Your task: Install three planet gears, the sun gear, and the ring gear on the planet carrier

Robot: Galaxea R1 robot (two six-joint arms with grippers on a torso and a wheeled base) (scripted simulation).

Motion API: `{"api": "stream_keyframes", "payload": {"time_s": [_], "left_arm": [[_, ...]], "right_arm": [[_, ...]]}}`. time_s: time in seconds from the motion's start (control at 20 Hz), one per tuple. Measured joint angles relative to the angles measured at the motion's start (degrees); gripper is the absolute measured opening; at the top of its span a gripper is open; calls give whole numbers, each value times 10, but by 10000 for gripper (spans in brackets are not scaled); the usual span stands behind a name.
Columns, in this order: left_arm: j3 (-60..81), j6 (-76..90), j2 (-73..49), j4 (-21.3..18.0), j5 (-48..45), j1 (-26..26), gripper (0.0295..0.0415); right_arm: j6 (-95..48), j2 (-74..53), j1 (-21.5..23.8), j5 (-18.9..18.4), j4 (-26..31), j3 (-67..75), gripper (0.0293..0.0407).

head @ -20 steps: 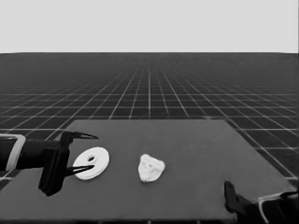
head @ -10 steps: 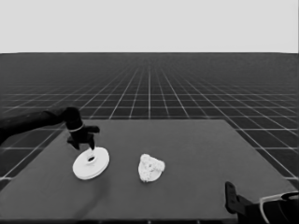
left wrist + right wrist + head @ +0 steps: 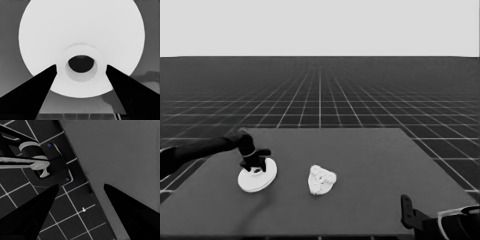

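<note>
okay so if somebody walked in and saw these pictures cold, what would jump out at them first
Probably the left gripper, hanging directly over the larger round part, a wide white disc with a dark centre hole at the dark table's left end; its open fingers straddle the raised collar around that hole. Next, the lumpy white cluster of small toothed gears on the smaller round part at mid-table. The right gripper waits at the near right corner.

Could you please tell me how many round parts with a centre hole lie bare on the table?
1: the larger round part at the table's left, under the left gripper. The assembled cluster at mid-table may hide another.
</note>
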Motion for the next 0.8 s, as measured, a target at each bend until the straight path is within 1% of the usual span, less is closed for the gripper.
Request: {"api": "stream_keyframes", "payload": {"time_s": [0.05, 0.5, 0.6, 0.65, 0.8], "left_arm": [[0, 0, 0, 0, 0, 0, 349], [-1, 0, 0, 0, 0, 0, 348], [57, -20, -28, -41, 57, -67, 348], [63, -22, -31, -52, 69, -85, 348], [65, -22, -33, -65, 82, -104, 348]], "right_arm": [[0, 0, 0, 0, 0, 0, 385], [0, 0, 0, 0, 0, 0, 385], [0, 0, 0, 0, 0, 0, 385], [0, 0, 0, 0, 0, 0, 385], [0, 0, 0, 0, 0, 0, 385]]}}
